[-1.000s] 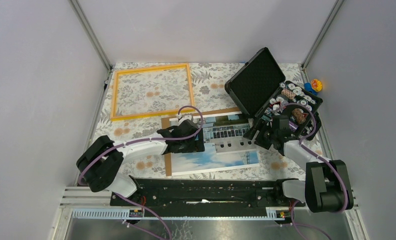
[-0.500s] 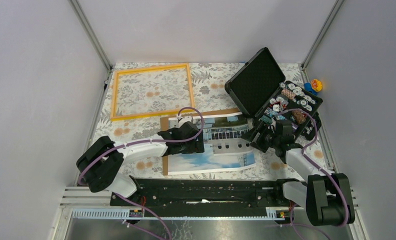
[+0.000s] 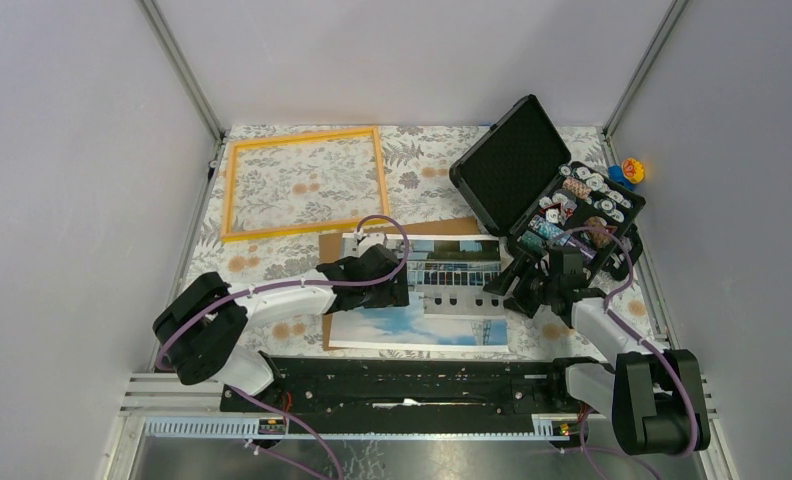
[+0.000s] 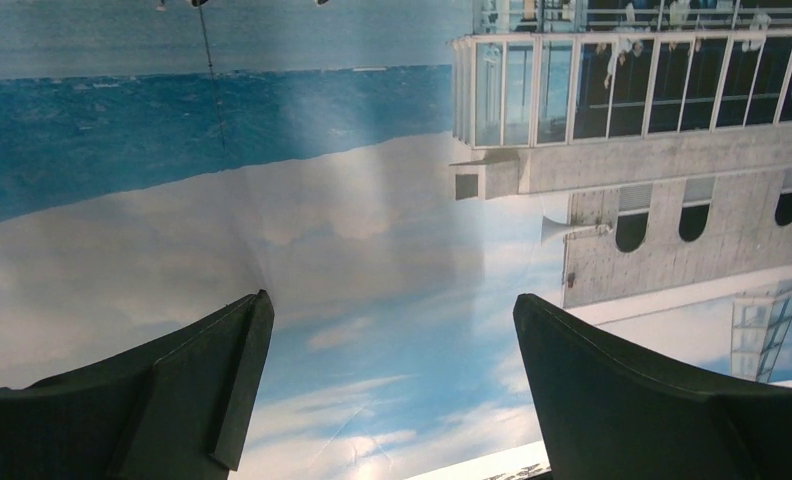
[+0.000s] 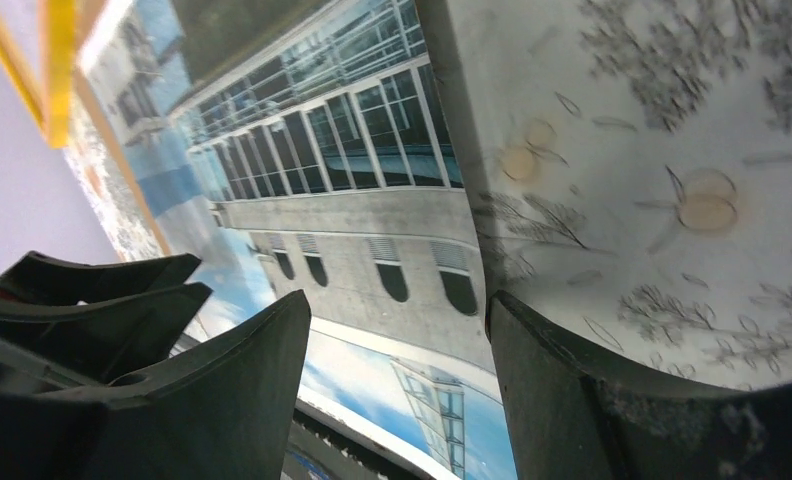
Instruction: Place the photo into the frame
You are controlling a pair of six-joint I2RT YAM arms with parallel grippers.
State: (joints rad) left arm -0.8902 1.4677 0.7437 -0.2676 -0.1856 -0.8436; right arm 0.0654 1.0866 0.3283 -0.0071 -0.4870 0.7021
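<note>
The photo (image 3: 442, 300), a white building against blue sky, lies flat on the table partly over a brown backing board (image 3: 422, 228). It fills the left wrist view (image 4: 372, 200). My left gripper (image 3: 397, 285) hovers low over its left half, open wide (image 4: 392, 300) with nothing between the fingers. At the photo's right edge (image 5: 372, 220) my right gripper (image 3: 502, 290) is open (image 5: 397, 300): one finger is over the print, the other at its edge on the tablecloth. The orange-yellow frame (image 3: 302, 182) lies empty at the far left, and a corner (image 5: 57, 60) shows in the right wrist view.
An open black case (image 3: 517, 165) with several small items in its tray (image 3: 587, 205) stands at the far right, close behind my right arm. A small colourful toy (image 3: 632, 168) sits by the right wall. A black rail (image 3: 412, 375) runs along the near edge.
The photo has turned squarer to the table, baring more backing board behind it. My right gripper moved with its right edge and narrowed slightly. The left gripper barely moved.
</note>
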